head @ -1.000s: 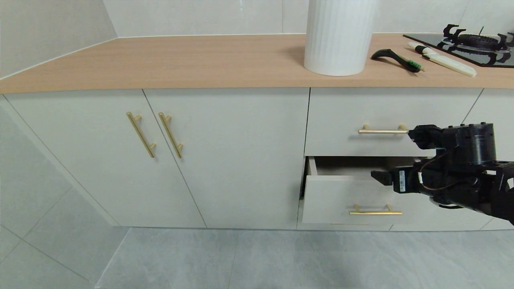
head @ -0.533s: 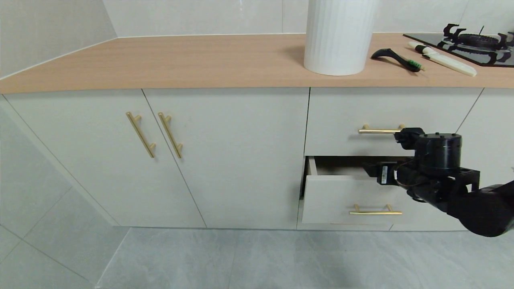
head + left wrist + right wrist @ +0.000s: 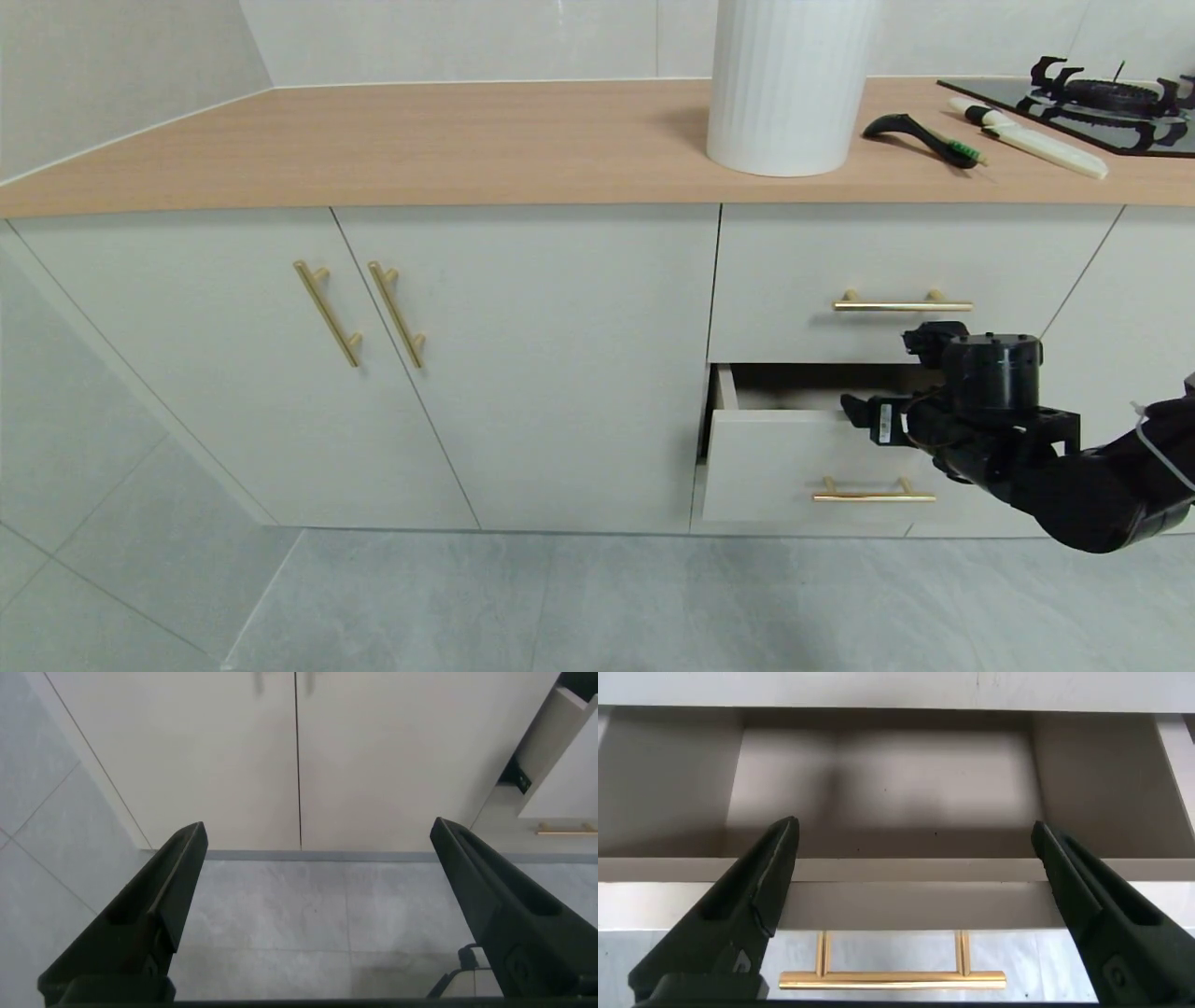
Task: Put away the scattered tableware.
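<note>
The right hand [image 3: 913, 840], fingers spread wide, hovers just over the front lip of the partly open lower drawer [image 3: 775, 462]. Well above the hand, a white knife [image 3: 1036, 145] and a black-handled tool [image 3: 920, 135] lie on the bench [image 3: 420, 140]. The drawer probably needs opening wider: catch the lip squarely and pull straight out.

No writing, number or sign can be read here. A small white sticker [image 3: 885, 425] on the side of the black right gripper [image 3: 851, 408] carries dark print, but it is too small to make out.
</note>
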